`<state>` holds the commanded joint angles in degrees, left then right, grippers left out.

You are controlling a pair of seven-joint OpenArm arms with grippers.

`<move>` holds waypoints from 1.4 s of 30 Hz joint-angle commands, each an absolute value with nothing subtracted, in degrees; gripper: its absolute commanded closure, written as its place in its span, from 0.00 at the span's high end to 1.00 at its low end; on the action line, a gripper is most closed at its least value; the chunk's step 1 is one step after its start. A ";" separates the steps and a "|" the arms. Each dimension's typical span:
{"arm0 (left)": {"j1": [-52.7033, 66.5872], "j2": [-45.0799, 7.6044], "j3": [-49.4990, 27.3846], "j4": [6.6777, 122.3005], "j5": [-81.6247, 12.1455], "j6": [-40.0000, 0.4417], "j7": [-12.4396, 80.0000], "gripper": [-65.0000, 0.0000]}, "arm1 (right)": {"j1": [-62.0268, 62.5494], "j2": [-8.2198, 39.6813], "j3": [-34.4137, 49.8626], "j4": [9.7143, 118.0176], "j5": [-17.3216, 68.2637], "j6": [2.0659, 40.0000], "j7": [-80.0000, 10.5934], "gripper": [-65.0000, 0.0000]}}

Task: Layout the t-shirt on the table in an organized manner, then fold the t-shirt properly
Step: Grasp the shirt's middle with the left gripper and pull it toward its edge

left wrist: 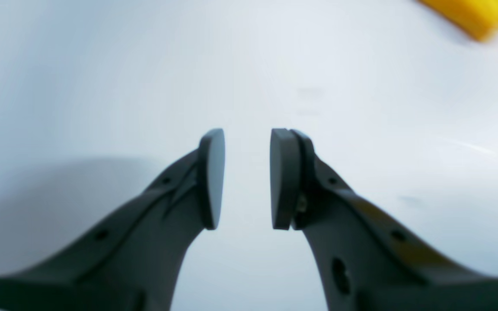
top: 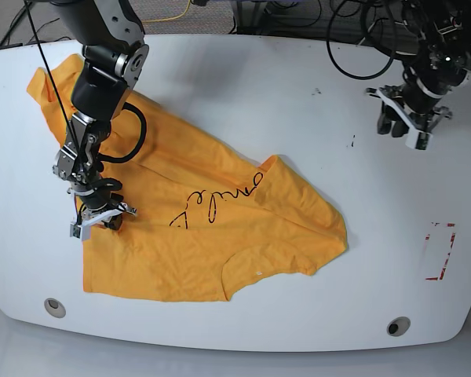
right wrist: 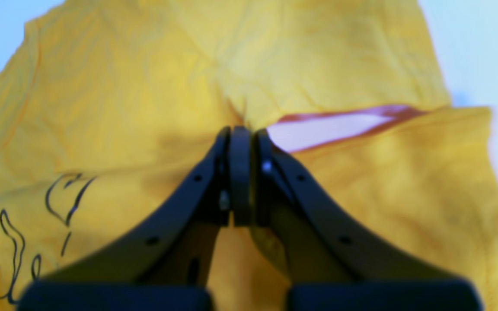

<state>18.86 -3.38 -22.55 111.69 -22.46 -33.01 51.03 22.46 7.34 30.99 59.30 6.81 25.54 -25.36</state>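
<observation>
Here the right gripper [top: 98, 216] has its fingers pinched on the t-shirt [top: 196, 228], which sprawls rumpled across the surface [top: 243, 94]; the left gripper [left wrist: 247, 179] hangs well apart, fingers parted, holding nothing.

The t-shirt [top: 188, 228] lies spread on the table's [top: 259, 102] left half in the base view. The right end effector [top: 98, 218] sits on its left part. The left end effector [top: 404, 118] hangs at far right, well apart.
</observation>
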 joint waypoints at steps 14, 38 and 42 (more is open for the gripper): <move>12.44 2.68 -8.57 106.86 -22.29 -32.75 51.03 0.25 | 19.82 5.32 30.90 61.05 6.55 25.98 -26.86 0.00; 1.63 9.00 -4.09 83.74 -22.64 -29.49 51.03 0.59 | 18.68 5.32 30.90 61.05 6.55 26.07 -26.86 0.00; -0.75 9.00 -4.09 78.90 -25.36 -29.32 51.03 0.59 | 18.68 5.32 30.90 61.05 6.55 26.07 -26.86 0.00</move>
